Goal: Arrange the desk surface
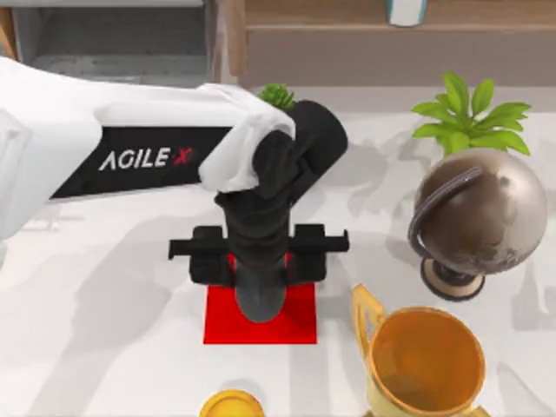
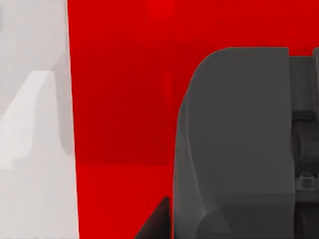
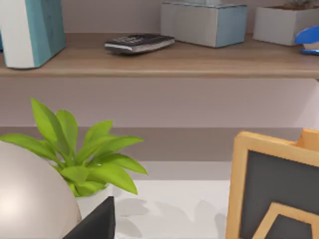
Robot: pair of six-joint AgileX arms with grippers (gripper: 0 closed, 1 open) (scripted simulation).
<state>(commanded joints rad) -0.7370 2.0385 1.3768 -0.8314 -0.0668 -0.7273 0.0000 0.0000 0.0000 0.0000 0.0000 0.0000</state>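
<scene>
1. Your left hand (image 1: 259,300) hangs over the red mat (image 1: 300,326) near the middle of the desk (image 1: 104,330); whether it is open or closed you cannot tell.
2. The left wrist view sits close over the red mat (image 2: 124,99), with a strip of white desk (image 2: 30,149) beside it.
3. From the mat, the bronze globe (image 1: 478,213) stands at about 2 o'clock, with a leafy plant (image 1: 469,113) just behind it.
4. The gold trophy cup (image 1: 426,360) stands at about 4 o'clock, a yellow round thing (image 1: 231,405) at 7 o'clock.
5. The right wrist view faces a wooden shelf (image 3: 164,62) bearing a calculator (image 3: 138,43), a blue-grey box (image 3: 203,24) and a teal-sided book (image 3: 32,30); below are the plant (image 3: 84,154) and a wood-framed board (image 3: 271,189).
</scene>
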